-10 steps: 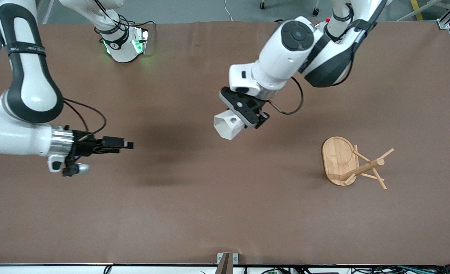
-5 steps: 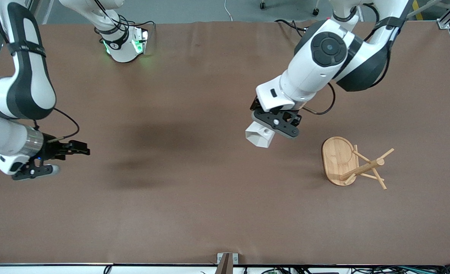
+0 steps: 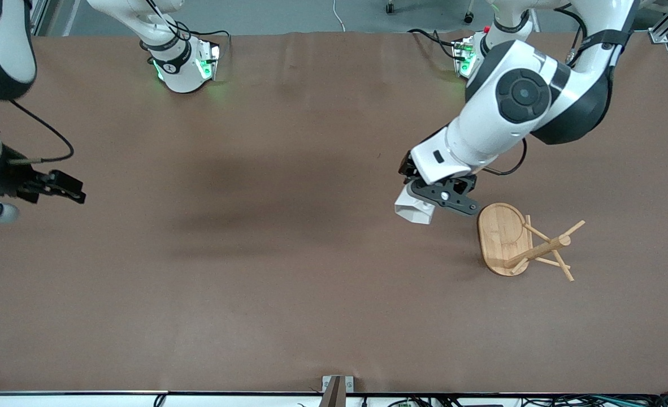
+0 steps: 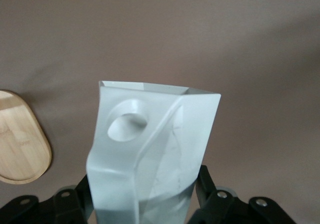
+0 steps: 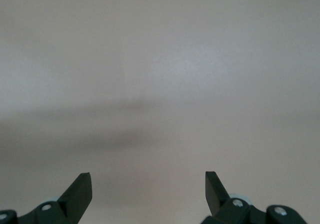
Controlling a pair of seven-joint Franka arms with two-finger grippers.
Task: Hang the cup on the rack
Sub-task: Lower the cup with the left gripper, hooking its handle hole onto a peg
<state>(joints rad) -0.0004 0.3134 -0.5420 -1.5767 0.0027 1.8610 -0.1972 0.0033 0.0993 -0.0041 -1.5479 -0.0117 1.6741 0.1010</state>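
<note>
My left gripper (image 3: pixel 433 202) is shut on the white faceted cup (image 3: pixel 413 209) and holds it above the table beside the rack. In the left wrist view the cup (image 4: pixel 150 154) fills the middle, its handle hole toward the camera, clamped between my black fingers (image 4: pixel 207 189). The bamboo rack (image 3: pixel 523 243) stands toward the left arm's end of the table, its oval base (image 3: pixel 501 232) next to the cup and its pegs (image 3: pixel 560 265) spreading from the central post. The base's edge shows in the left wrist view (image 4: pixel 20 144). My right gripper (image 3: pixel 65 189) is open and empty at the right arm's end of the table; its fingers (image 5: pixel 80 194) are wide apart.
The brown table (image 3: pixel 289 282) stretches between the two arms. The arm bases (image 3: pixel 184 65) stand along the table's edge farthest from the front camera. A small metal bracket (image 3: pixel 337 387) sits at the table's nearest edge.
My left gripper has carried the cup toward the left arm's end, now close beside the rack's base. My right arm has drawn back toward its own end of the table, gripper still open.
</note>
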